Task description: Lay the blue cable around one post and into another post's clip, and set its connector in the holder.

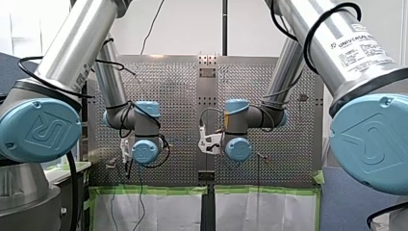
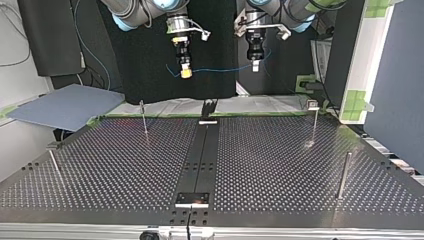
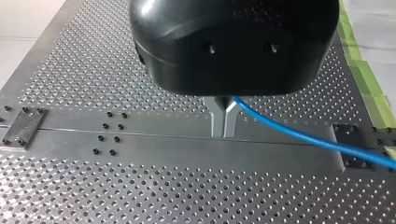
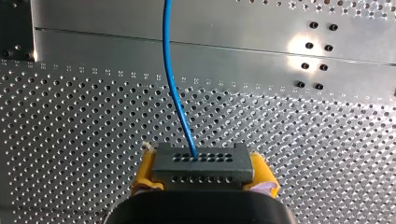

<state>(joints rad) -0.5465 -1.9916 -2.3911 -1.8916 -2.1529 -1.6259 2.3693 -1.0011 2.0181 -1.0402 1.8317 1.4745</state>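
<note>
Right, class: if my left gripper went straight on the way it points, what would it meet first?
Most likely the smooth metal strip along the middle of the perforated metal table: my left gripper points down at it, with nothing between. The blue cable in its fingers trails sideways.

Robotics lab: industrial arms (image 1: 72,48), perforated metal table (image 2: 280,165), fixture posts (image 2: 343,175), green tape (image 1: 159,190).
</note>
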